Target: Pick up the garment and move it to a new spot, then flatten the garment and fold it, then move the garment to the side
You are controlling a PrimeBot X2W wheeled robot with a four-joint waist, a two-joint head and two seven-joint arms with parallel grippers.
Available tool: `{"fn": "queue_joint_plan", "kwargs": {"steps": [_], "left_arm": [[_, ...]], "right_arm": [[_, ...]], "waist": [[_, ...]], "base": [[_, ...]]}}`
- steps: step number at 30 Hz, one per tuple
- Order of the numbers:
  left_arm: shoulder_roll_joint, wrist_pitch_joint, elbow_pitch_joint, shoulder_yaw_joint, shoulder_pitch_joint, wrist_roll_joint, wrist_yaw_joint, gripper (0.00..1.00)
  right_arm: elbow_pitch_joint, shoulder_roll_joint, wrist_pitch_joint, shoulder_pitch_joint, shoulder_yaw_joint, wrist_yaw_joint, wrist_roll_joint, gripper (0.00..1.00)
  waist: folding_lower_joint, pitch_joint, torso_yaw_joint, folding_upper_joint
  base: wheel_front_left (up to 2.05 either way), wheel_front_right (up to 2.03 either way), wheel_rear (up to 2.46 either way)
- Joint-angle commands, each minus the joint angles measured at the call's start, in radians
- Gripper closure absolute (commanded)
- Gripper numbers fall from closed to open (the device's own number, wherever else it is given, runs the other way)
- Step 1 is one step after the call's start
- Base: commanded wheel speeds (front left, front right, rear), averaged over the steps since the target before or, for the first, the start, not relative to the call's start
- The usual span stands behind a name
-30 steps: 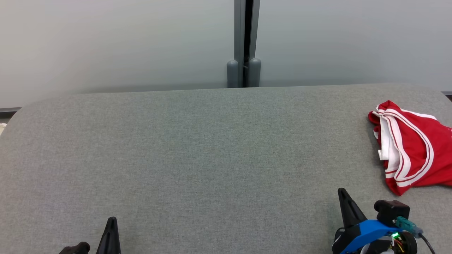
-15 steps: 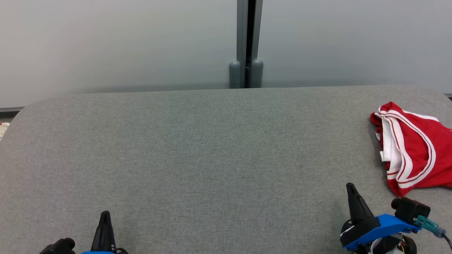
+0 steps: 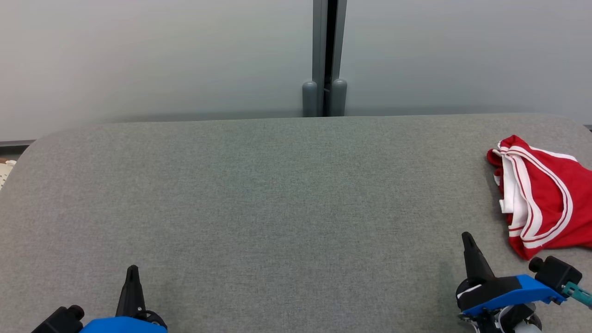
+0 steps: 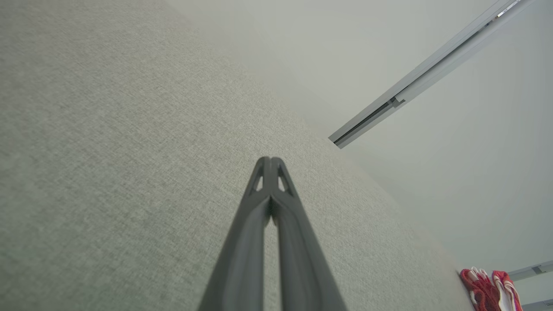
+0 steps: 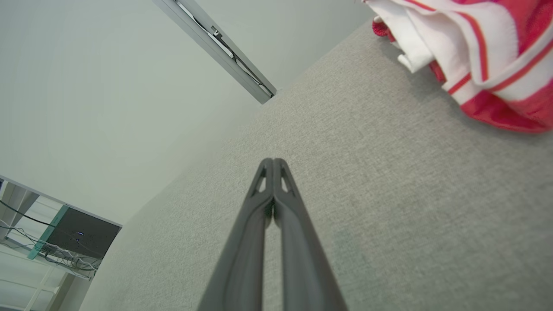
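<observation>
Hugging the right edge of the table [image 3: 277, 185], garment [image 3: 550, 189]; left end effector [image 3: 132, 269], right end effector [image 3: 466, 237] closed, empty.

One red garment with white stripes [image 3: 545, 199] lies at the right edge of the one grey worktop [image 3: 277, 208]. Two tools, the left tool [image 3: 132, 269] and the right tool [image 3: 466, 237], each have two dark fingers [image 4: 246, 242]. Two rounded grey posts [image 3: 310, 98] stand behind the far edge.
</observation>
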Motion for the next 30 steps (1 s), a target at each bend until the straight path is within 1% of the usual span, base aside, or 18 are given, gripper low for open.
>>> {"fn": "queue_joint_plan", "kwargs": {"steps": [1, 16, 30], "left_arm": [[0.005, 0.009, -0.018, 0.005, -0.029, -0.035, -0.001, 1.00], [0.006, 0.062, -0.041, 0.014, -0.055, -0.236, -0.001, 1.00], [0.006, 0.102, -0.058, 0.022, -0.074, -0.388, -0.002, 1.00]], "right_arm": [[-0.024, -0.005, 0.010, 0.001, -0.006, 0.000, 0.038, 1.00], [-0.078, -0.006, 0.063, 0.013, -0.026, 0.000, 0.237, 1.00], [-0.117, -0.007, 0.103, 0.021, -0.041, 0.000, 0.390, 1.00]], "waist": [[-0.0001, 0.000, 0.001, 0.0000], [-0.0001, -0.004, 0.008, 0.0000], [-0.0001, -0.008, 0.014, 0.0000]], "base": [[0.00, 0.00, 0.00], [0.00, 0.00, 0.00], [0.00, 0.00, 0.00]]}}
